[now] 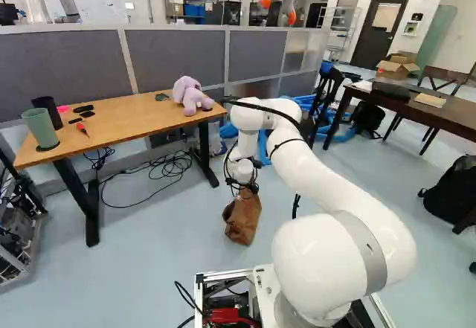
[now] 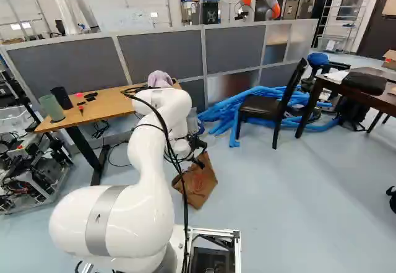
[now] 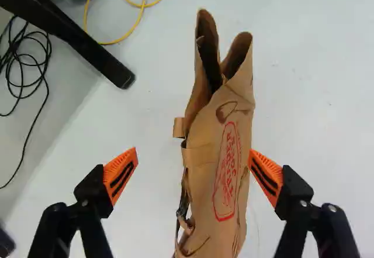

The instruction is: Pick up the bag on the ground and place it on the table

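Low in front of the base, the gripper (image 1: 244,188) is just above the brown paper bag (image 1: 242,219), which stands on the floor. In the wrist view the gripper (image 3: 193,155) is open wide, with the crumpled bag (image 3: 217,129) between its orange-padded fingers. One pad (image 3: 266,176) is at the bag's printed side, perhaps touching it; a gap separates the other from the bag. The wooden table (image 1: 134,125) stands left of the bag in the left base view.
On the table are a purple plush toy (image 1: 192,96), a green cup (image 1: 41,129) and small items. Black cables (image 1: 165,166) lie below it. A table leg (image 3: 111,65) stands near the bag. Beyond are a black chair (image 2: 272,107), blue hoses (image 2: 230,109) and another robot (image 1: 281,4).
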### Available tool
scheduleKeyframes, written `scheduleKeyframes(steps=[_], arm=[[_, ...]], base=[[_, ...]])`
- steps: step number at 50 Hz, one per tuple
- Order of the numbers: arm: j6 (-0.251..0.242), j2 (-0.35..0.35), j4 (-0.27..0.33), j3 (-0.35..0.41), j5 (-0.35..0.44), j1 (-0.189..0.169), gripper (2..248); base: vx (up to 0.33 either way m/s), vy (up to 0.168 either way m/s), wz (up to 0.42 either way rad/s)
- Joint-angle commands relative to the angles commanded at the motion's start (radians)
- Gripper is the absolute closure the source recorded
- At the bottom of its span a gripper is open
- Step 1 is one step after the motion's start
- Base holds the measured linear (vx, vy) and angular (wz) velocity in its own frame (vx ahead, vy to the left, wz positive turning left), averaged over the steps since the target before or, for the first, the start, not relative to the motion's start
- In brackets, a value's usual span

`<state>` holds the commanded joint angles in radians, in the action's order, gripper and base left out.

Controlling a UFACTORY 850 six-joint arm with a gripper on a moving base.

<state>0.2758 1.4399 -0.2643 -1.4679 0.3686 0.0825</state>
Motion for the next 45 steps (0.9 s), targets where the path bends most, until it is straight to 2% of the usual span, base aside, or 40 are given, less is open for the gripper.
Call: scheduleKeyframes(steps=[29, 45], arm=[[0.001, 0.108, 0.0, -0.102, -0.095, 0.0, 3], [0.001, 0.12, 0.0, -0.113, -0.101, 0.0, 3]], base=[[0.0, 0.0, 0.0], [0.0, 0.0, 0.0]])
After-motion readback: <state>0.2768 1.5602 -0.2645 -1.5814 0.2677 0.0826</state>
